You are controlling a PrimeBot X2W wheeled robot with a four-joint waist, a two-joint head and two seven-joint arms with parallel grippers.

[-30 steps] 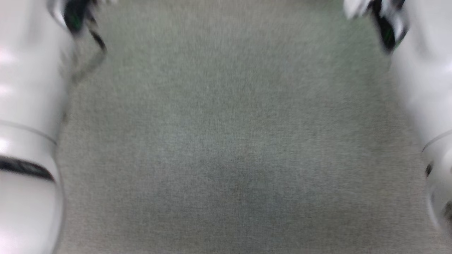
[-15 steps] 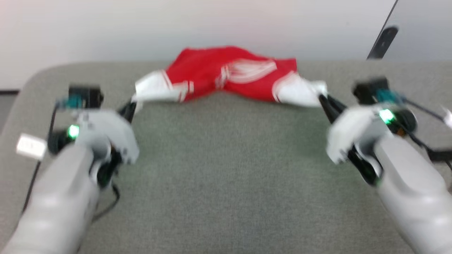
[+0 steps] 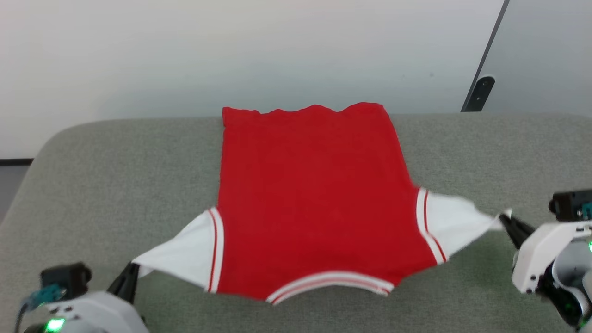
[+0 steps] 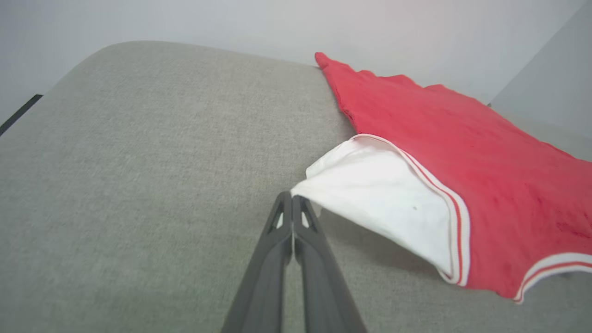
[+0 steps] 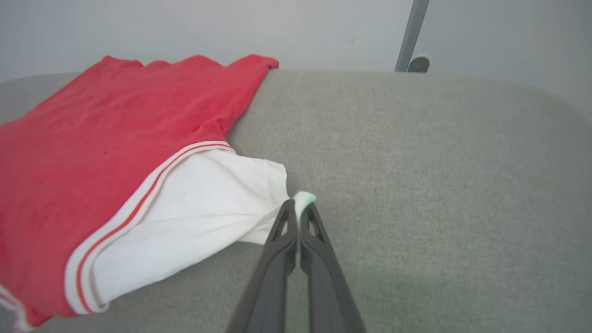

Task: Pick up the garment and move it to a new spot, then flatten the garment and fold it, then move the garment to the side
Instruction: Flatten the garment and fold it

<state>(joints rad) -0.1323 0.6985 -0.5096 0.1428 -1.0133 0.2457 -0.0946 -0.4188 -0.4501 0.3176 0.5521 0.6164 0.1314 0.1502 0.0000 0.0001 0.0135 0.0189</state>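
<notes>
Garment (image 3: 314, 194) unbunched, flat on grey woven cushion (image 3: 115, 175) | red cloth, white sleeves (image 3: 185, 252) | left hand (image 3: 131, 276), right hand (image 3: 506, 221) pinching sleeve tips

I have my right gripper (image 5: 299, 204) pinched on the white sleeve (image 5: 194, 208) tip; the garment (image 5: 106, 134) lies spread leftward on the grey cushion (image 5: 439, 185).
</notes>
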